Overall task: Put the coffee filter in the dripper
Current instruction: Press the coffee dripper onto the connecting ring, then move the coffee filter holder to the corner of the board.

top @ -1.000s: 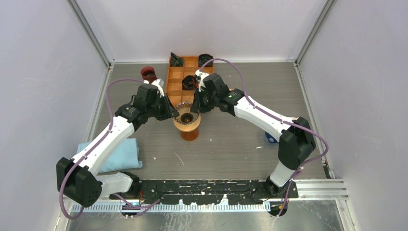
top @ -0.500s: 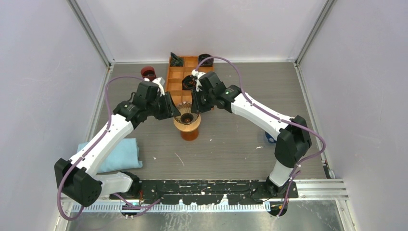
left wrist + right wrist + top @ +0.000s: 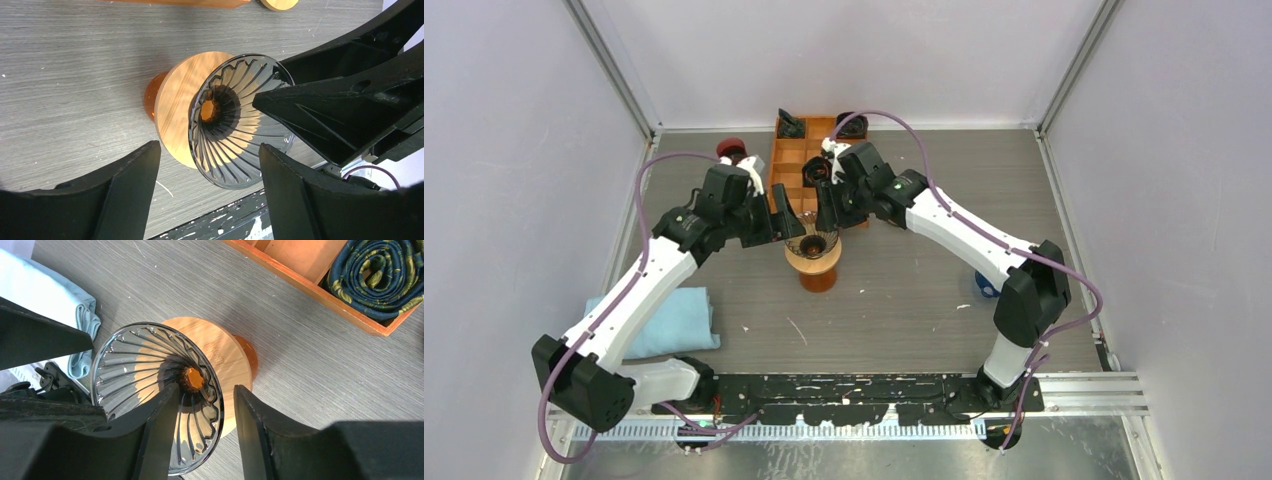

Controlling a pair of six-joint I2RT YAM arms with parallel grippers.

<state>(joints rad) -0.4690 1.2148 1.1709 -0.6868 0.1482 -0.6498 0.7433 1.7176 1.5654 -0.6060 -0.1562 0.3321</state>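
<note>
The dripper (image 3: pixel 813 243) is a ribbed clear glass cone on a wooden collar (image 3: pixel 177 107) over an amber base, standing mid-table. No coffee filter shows in any view; the glass cone (image 3: pixel 235 120) looks bare inside. My left gripper (image 3: pixel 785 216) hangs open just left of the cone, and the dripper lies beyond its fingertips (image 3: pixel 150 155) in the left wrist view. My right gripper (image 3: pixel 827 205) is open at the cone's far right. In the right wrist view the rim (image 3: pixel 217 390) passes between its jaws, one finger (image 3: pixel 162 415) over the bowl. Neither holds anything.
An orange wooden tray (image 3: pixel 789 160) with rolled dark cloths (image 3: pixel 380 270) stands just behind the dripper. A dark red cup (image 3: pixel 731 148) is at the tray's left. A folded light blue cloth (image 3: pixel 674 322) lies near left, and a small blue object (image 3: pixel 986 288) lies right.
Both grippers have opened at the dripper's rim and risen slightly. The dripper has stayed in place.
</note>
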